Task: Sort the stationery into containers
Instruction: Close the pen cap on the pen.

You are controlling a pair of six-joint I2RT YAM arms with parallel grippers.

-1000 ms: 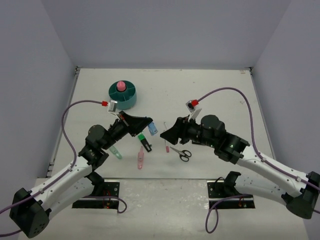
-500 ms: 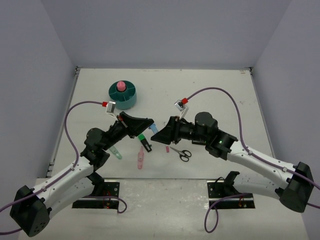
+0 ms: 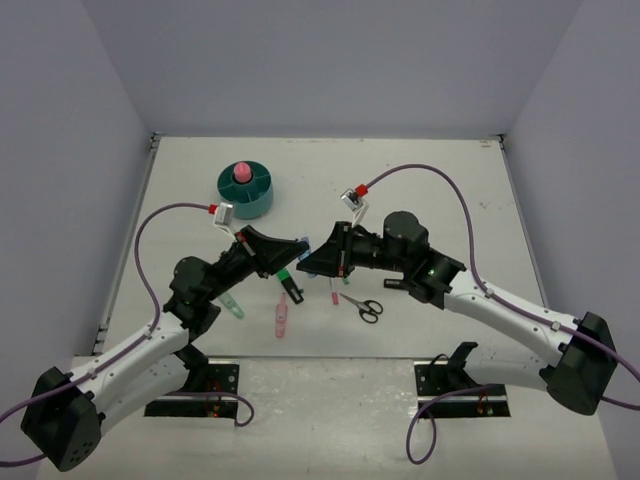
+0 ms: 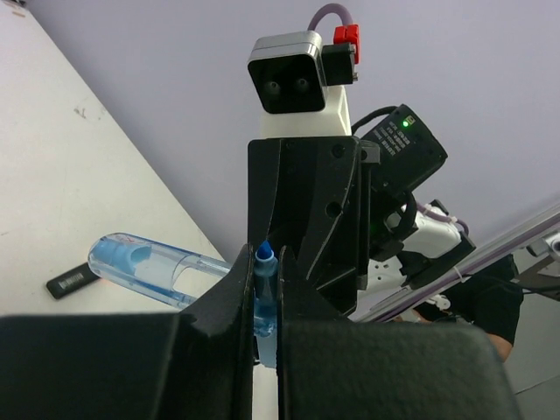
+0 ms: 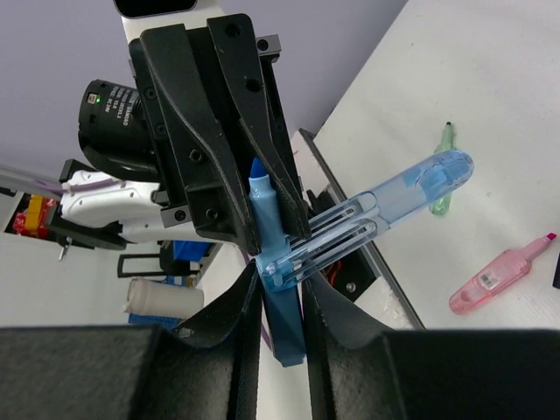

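right wrist: right gripper is pinching the body of a blue plastic marker, felt tip bare & pointing away from the cam. a clear blue-tinted plastic cap w/ clip sticks out sideways across the marker; can't tell if it's clipped on or just caught there. left wrist: left gripper is pressed onto the same marker from the opp side, so both arms hold it nose to nose in mid-air above the white desk.

loose on the desk just below: black-and-green marker, pink highlighter, green marker, black-handled scissors. the round teal plastic organizer w/ compartments sits well apart at far left, a pink roll in its centre cup.

step, imo: a hand-to-hand pass or re-grip of the marker, not binned yet. next prob needs one gripper to let go while the other keeps a firm pinch, then a carry over to the organizer & a drop into a free compartment. the cap may slip off on the way.
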